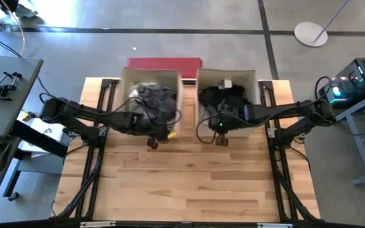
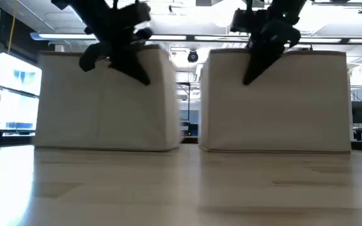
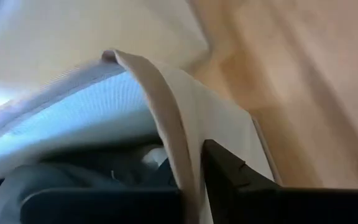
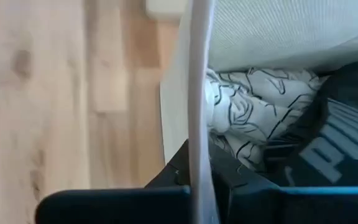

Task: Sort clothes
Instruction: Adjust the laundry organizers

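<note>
Clothes: all visible garments lie inside the two boxes at the far side of the table; none shows on the bare wood.
Left box: holds grey and dark pieces, heaped to about rim height.
Right box: holds mostly black pieces, with a small white item on top toward the far wall.
Right wrist detail: a black-and-white print garment lies against a dark one lettered PUMA, both inside the box wall.
Left gripper: sits at the near wall of the left box; its wrist view shows a finger either side of the wall's rim, so it appears to straddle or pinch the wall. The jaws are nearly closed.
Right gripper: sits at the near wall of the right box, again with the wall's edge between its fingers. The jaws are closed.
Table: near area carries no garment.
Progress: sorting appears finished or nearly so; dark pieces right, grey mix left.
Remaining: judged to be, at most, release of the box walls and withdrawal of the arms.
</note>
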`<action>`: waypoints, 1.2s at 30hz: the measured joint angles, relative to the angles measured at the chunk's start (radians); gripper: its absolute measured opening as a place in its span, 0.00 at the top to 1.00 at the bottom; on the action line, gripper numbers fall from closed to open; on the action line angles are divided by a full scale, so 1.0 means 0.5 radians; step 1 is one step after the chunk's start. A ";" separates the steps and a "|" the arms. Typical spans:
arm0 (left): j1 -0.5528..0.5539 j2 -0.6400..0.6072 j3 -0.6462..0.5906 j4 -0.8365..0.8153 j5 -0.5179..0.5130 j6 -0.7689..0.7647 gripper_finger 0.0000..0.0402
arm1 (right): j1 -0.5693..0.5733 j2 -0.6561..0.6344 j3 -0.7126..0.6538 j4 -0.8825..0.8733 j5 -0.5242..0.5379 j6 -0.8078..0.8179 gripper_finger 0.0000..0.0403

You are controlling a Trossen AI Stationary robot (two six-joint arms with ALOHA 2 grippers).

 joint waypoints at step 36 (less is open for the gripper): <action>-0.127 0.131 0.129 0.801 -0.613 0.379 0.65 | 0.346 -0.081 -0.001 0.190 0.557 -0.205 0.65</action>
